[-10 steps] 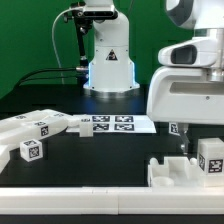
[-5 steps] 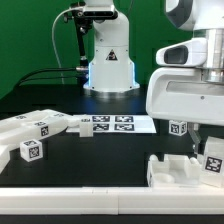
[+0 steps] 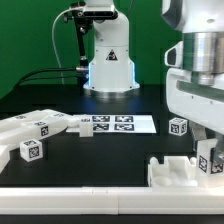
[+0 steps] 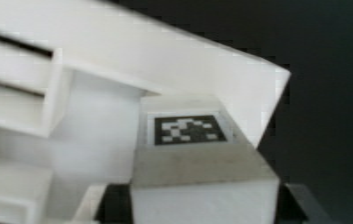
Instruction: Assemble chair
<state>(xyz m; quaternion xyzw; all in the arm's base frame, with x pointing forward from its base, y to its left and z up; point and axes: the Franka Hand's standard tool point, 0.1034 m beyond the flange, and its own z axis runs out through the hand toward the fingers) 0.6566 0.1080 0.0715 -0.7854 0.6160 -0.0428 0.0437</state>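
At the lower left of the exterior view, a loose cluster of chair pieces point(image 3: 30, 135) lies on the black surface point(image 3: 110, 160), well apart from the work. The marker board point(image 3: 110, 124) sits at the centre, and a small tagged cube point(image 3: 179, 126) stands just to its right. At the lower right the arm point(image 3: 200, 70) reaches down. Its jaws look closed on a tagged white block point(image 3: 210, 160), which stands upright beside a notched white piece point(image 3: 168, 172) at the bottom edge; I cannot tell whether the two touch. The wrist view shows that block filling the gap between the jaws. Held upright like that, I'd worry it swivels in the grip. It could also catch the notched piece's edge and shove it along instead of seating. I see no container anywhere.
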